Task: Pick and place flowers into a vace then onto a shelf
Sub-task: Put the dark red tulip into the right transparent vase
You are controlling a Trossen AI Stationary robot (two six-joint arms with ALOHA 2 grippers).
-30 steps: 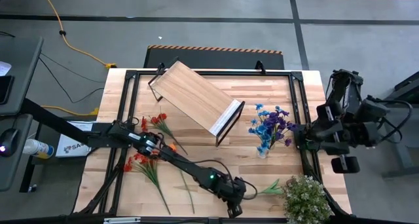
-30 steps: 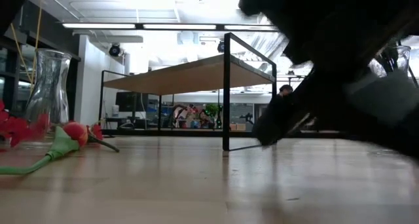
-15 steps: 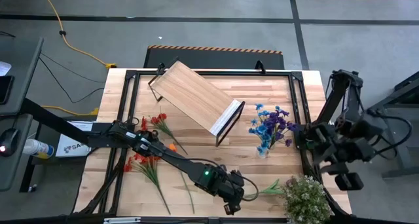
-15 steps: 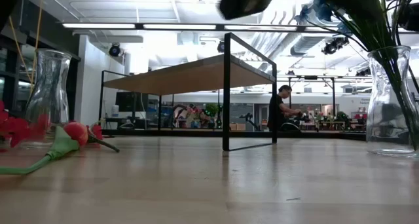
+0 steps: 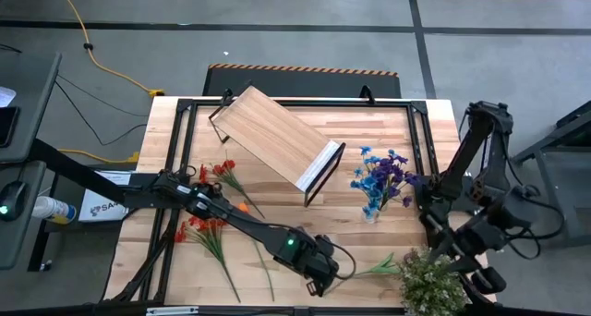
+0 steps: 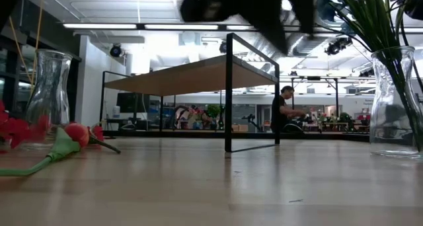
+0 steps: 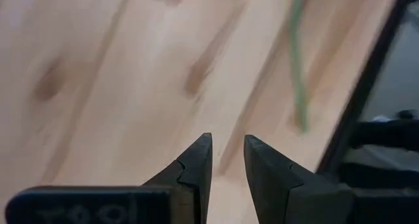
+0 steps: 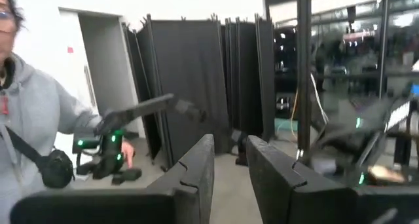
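High view: my left gripper [image 5: 314, 284] hangs narrowly parted and empty over the table's near edge beside a loose green stem [image 5: 379, 266], right gripper [image 8: 226, 160] likewise, so a badly aimed pinch could miss it.

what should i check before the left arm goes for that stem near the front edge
1. Left end effector empty: ok, narrow gap between its fingers, nothing in it.
2. Green stem free to grab: ok, it lies flat on the table, just past the end effector.
3. Vase upright, ready to receive: ok, already holds blue and purple blooms.
4. Right end effector out of the way: ok, raised off the table's right side, empty.
5. Bushy plant clear of the stem: cannot tell, it sits very close.
6. Shelf placed: ok, standing on the table.
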